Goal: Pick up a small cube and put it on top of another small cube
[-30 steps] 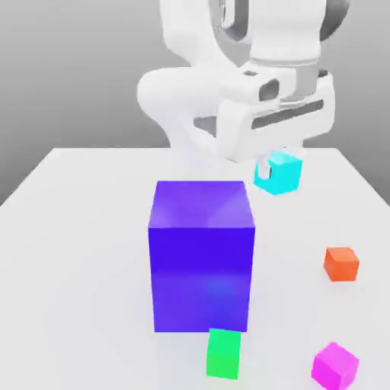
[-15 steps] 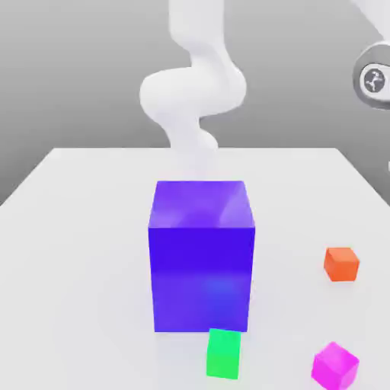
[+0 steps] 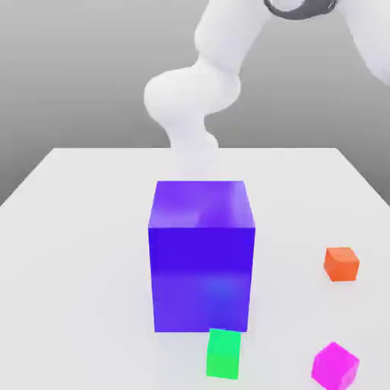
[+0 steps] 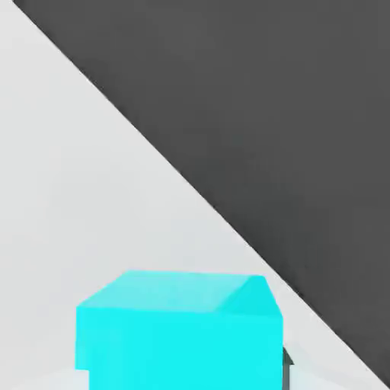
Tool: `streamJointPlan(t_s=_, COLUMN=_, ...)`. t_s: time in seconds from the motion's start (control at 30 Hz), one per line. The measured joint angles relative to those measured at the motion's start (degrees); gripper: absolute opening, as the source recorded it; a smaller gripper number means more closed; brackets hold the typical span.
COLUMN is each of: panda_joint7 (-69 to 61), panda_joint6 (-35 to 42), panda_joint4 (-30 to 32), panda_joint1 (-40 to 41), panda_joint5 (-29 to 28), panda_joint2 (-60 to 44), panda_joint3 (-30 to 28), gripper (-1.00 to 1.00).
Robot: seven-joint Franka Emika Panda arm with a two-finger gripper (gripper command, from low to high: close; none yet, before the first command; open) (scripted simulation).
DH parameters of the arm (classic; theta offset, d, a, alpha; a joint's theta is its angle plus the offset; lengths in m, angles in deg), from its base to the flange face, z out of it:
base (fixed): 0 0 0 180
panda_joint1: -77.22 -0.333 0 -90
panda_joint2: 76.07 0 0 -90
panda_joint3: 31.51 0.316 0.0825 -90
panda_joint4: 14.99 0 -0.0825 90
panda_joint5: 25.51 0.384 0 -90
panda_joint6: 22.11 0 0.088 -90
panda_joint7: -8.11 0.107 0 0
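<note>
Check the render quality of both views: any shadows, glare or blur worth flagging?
Exterior view: soft, even light; the big blue-violet block carries a pale sheen on its top and a brighter patch on its front, and the white table shows hardly any cast shadow under the cubes. Hand view: the cyan cube is flatly lit with slightly soft edges against a sharp table-to-dark-background boundary.

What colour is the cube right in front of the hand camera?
Cyan, seen best in the hand view.

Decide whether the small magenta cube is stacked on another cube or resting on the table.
On the table: the magenta cube sits alone on the white table.
</note>
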Motion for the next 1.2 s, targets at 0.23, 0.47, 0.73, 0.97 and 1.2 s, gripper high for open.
streamJointPlan(t_s=0.23, panda_joint7=-0.37, panda_joint6=1.11, panda_joint4=0.37, panda_joint1=0.33, panda_joint5=0.44, panda_joint2=1.59, panda_joint3=0.52, gripper=1.00)
streamJointPlan(t_s=0.47, panda_joint7=4.20, panda_joint6=4.71, panda_joint4=3.85, panda_joint1=3.75, panda_joint5=5.44, panda_joint2=8.97, panda_joint3=-0.43, gripper=1.00)
streamJointPlan(t_s=0.73, panda_joint7=17.30, panda_joint6=2.73, panda_joint4=8.01, panda_joint1=7.45, panda_joint5=11.11, panda_joint2=11.54, panda_joint3=-6.69, gripper=1.00)
streamJointPlan(t_s=0.97, panda_joint7=29.05, panda_joint6=1.03, panda_joint4=11.62, panda_joint1=10.47, panda_joint5=15.48, panda_joint2=13.67, panda_joint3=-12.06, gripper=1.00)
streamJointPlan(t_s=1.2, panda_joint7=40.84, panda_joint6=-0.64, panda_joint4=15.22, panda_joint1=12.68, panda_joint5=19.63, panda_joint2=15.74, panda_joint3=-17.92, gripper=1.00)
